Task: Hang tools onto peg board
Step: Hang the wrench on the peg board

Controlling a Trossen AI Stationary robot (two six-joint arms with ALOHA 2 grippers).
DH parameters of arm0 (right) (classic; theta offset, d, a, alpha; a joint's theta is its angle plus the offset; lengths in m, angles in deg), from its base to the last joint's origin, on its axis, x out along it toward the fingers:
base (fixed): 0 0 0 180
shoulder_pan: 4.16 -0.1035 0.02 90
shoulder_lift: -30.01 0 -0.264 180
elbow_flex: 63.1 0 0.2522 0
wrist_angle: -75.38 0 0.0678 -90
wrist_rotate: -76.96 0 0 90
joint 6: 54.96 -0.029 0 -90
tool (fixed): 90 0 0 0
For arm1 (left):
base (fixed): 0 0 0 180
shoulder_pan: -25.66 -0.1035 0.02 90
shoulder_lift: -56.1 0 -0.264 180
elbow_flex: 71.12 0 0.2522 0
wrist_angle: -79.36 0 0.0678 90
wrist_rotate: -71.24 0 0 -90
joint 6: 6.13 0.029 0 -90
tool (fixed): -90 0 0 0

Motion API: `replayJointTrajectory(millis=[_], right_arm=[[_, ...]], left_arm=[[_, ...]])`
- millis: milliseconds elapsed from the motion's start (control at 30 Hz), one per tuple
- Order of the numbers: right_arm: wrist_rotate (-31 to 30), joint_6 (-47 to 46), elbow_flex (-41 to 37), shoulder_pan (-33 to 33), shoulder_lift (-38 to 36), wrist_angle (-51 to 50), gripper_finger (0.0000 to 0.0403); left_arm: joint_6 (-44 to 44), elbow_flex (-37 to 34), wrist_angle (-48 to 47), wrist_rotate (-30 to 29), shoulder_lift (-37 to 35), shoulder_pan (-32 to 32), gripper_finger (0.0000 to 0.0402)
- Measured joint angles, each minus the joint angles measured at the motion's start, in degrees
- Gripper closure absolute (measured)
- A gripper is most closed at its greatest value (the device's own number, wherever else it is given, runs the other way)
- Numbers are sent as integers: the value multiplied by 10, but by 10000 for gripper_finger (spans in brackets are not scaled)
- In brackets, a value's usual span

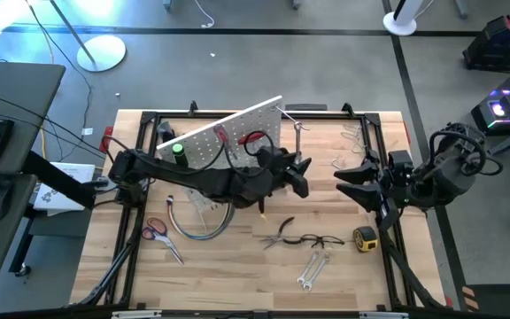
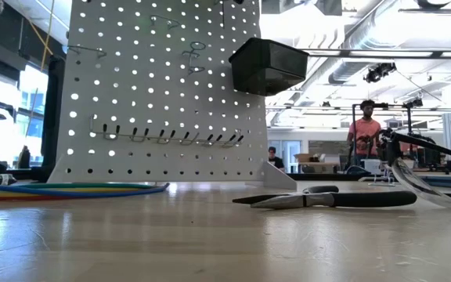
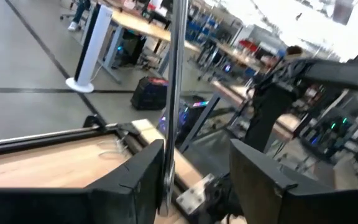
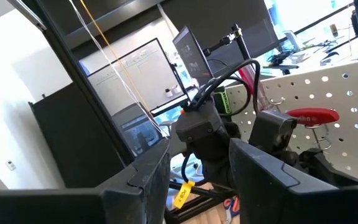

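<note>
**Left gripper (image 1: 301, 168) beside the peg board (image 1: 237, 128): a wrench (image 3: 171, 93) stands between its spread fingers.**
If unhooked, the wrench may drop; right gripper (image 1: 348, 182) waits open.

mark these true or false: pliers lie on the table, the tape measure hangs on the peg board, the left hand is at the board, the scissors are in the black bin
1. Black-handled pliers lie flat on the table. True.
2. The yellow tape measure hangs on the peg board. False: it sits on the table, near the right hand.
3. The left hand is up by the board's right end, jaws apart with a thin metal tool between them. True.
4. The red-handled scissors are in the black bin. False: they lie on the table.
</note>
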Motion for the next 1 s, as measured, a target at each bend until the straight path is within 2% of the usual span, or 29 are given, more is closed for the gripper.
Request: replayJointTrajectory(millis=[267, 500, 667, 867, 1000], right_arm=[[11, 0, 0, 0, 0, 0, 244], [16, 1, 0, 0, 0, 0, 245], [16, 2, 0, 0, 0, 0, 245], [9, 16, 0, 1, 0, -13, 246], [3, 14, 0, 1, 0, -20, 263]], left_arm=[[-1, 0, -98, -38, -26, 11, 221], [-1, 0, -155, -41, -29, 35, 222], [-48, 0, -217, -61, -29, 49, 222], [-60, 0, -170, -41, -29, 64, 222], [10, 0, -75, 4, -29, 77, 222]])
